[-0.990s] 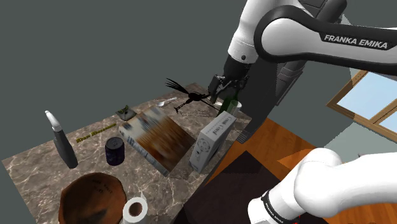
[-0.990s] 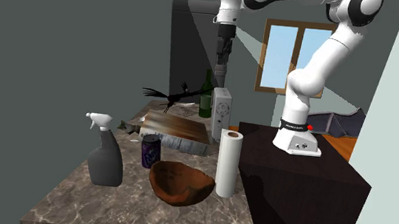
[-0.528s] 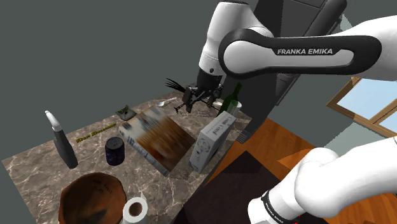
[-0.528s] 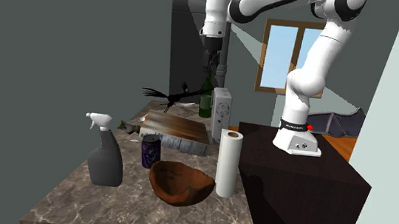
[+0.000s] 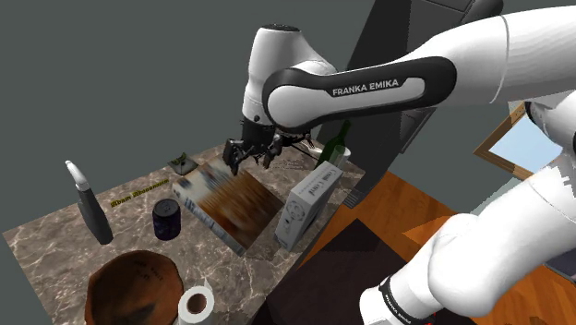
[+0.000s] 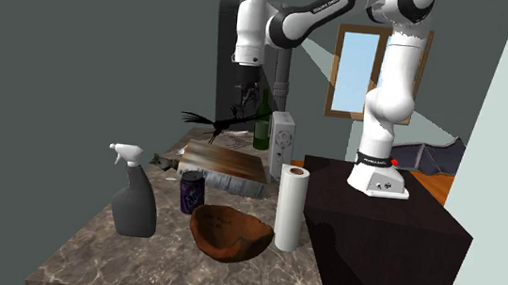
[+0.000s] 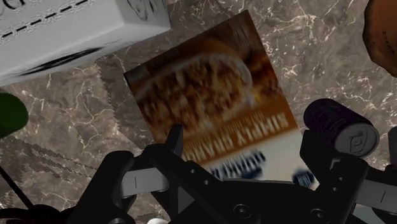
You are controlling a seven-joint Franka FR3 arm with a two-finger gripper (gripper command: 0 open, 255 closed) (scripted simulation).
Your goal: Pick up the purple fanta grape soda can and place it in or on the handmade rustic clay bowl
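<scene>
While above granola box, pincer spread & empty, purple can apart, near brown bowl.

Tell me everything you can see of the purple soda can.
The soda can is a dark purple cylinder with pale label markings, upright on the marbled tabletop, between the brown bowl and the flat granola box, near the grey spray bottle. The open gripper hangs above the box, not touching the can.
</scene>
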